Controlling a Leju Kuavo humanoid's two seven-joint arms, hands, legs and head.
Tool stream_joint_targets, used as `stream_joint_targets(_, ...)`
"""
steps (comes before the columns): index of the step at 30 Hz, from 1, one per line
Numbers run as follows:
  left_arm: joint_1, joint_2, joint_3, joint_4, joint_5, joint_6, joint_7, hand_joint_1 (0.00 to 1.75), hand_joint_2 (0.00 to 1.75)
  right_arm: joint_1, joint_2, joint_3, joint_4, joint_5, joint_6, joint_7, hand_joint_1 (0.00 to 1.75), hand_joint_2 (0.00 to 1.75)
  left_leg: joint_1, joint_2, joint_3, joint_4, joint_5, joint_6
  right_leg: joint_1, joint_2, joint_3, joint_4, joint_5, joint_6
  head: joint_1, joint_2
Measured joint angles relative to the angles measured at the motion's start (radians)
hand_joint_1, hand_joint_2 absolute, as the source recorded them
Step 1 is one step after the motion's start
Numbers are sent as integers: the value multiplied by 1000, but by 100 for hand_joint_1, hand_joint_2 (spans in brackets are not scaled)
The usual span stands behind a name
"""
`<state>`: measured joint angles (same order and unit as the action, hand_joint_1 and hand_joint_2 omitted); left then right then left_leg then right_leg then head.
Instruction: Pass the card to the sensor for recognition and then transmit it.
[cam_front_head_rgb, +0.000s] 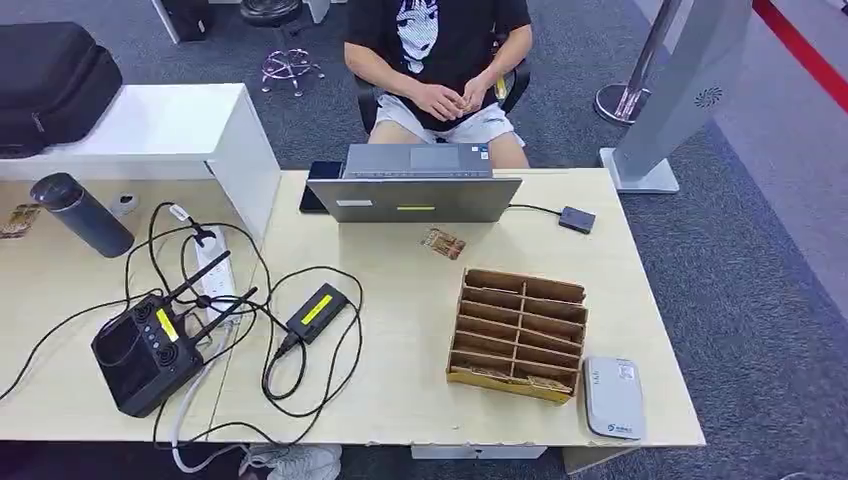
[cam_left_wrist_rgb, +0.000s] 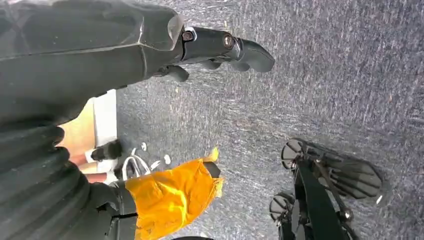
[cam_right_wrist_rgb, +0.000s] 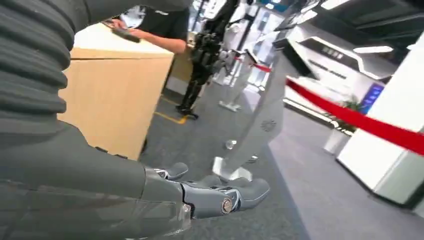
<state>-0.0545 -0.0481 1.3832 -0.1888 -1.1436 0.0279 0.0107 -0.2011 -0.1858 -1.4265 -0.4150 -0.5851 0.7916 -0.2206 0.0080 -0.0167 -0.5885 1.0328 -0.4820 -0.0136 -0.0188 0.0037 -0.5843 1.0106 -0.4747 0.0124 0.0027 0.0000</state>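
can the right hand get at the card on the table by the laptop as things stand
Probably, but not at once: the right hand hangs beside the table, holding nothing. The card lies flat and bare between laptop and wooden organizer, nothing covering it.

card (cam_front_head_rgb: 443, 243) print too small | backpack (cam_front_head_rgb: 50, 80) cut off

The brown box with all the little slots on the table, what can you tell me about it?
The brown box looks like cardboard, open on top, split by dividers into two columns of narrow slots. It sits flat on the light wooden table, near the right front edge. A white device lies close beside its corner. A small card lies apart, between it and the laptop.
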Motion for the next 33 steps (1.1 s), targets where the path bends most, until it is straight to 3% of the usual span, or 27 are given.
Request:
stream_joint_targets(3, 0, 1, 0, 0, -2, -7, 0, 0, 175, -10, -9, 54, -10, -20, 23, -82, 0, 175, 0, 0, 0, 0, 0, 0, 0, 0, 1, 0, 0, 0, 0, 0)
stream_joint_targets(8, -1, 1, 0, 0, 0, -9, 0, 0, 175, -26, -11, 190, -52, 19, 152, -185, 0, 175, 0, 0, 1, 0, 0, 0, 0, 0, 1, 0, 0, 0, 0, 0)
stream_joint_targets(10, 0, 1, 0, 0, 0, -16, 0, 0, 175, -20, -7, 277, -102, 149, 144, -317, 0, 175, 0, -1, 1, 0, 0, 0, 0, -1, 1, 0, 0, 0, 0, 0)
stream_joint_targets(11, 0, 2, 0, 0, 0, -22, 0, 0, 175, -12, -2, 329, -143, 251, 110, -385, 0, 175, 0, 0, 1, 0, 0, 0, 0, 0, 1, 0, 0, 0, 0, 0)
stream_joint_targets(13, 0, 0, 0, 0, 14, -20, 0, 0, 175, 31, 36, 423, -274, 466, 0, -454, 0, 175, 1, -1, 1, 0, 0, 0, 1, -1, 1, 0, 0, 0, 0, 0)
stream_joint_targets(14, 0, -3, 3, 0, 23, -13, 0, 0, 175, 67, 76, 482, -387, 559, -73, -436, 0, 175, 2, -2, 1, 0, 0, 0, 1, -1, 2, 0, 0, 0, 0, 0)
stream_joint_targets(15, 2, -8, 7, 0, 27, -4, 0, 0, 175, 123, 127, 559, -543, 623, -170, -376, 0, 175, 2, -2, 0, 0, 0, 0, 2, -2, 1, 1, -1, 0, 1, 0)
stream_joint_targets(17, 5, -12, 11, 0, 27, 2, 0, 0, 175, 214, 190, 731, -778, 707, -394, -308, 0, 175, 1, 0, 0, -1, 0, 0, 1, 1, -1, 1, -1, 0, -1, 0)
stream_joint_targets(19, 3, -16, 11, 0, 19, -8, 0, 0, 175, 261, 196, 884, -898, 802, -601, -328, 0, 175, 2, 1, 0, -1, 0, 0, 2, 1, -1, 2, -2, -1, -2, 0)
stream_joint_targets(21, 3, -16, 11, 0, 12, -17, 0, 0, 175, 283, 196, 1000, -973, 847, -718, -369, 0, 175, 3, 1, 1, -1, 0, -1, 3, 1, -1, 1, -2, -1, 0, 0)
stream_joint_targets(26, 6, -13, 11, 0, -2, -28, 0, 0, 175, 315, 196, 1158, -1025, 900, -841, -423, 0, 175, 2, -1, 1, -1, 0, -1, 3, -1, 0, 1, -2, -1, -1, 0)
stream_joint_targets(33, 6, -8, 11, 0, -11, -31, 0, 0, 175, 341, 196, 1241, -1059, 895, -938, -461, 0, 175, 2, -1, 1, 0, 0, -1, 3, -1, 0, 1, -2, -1, -1, 0)
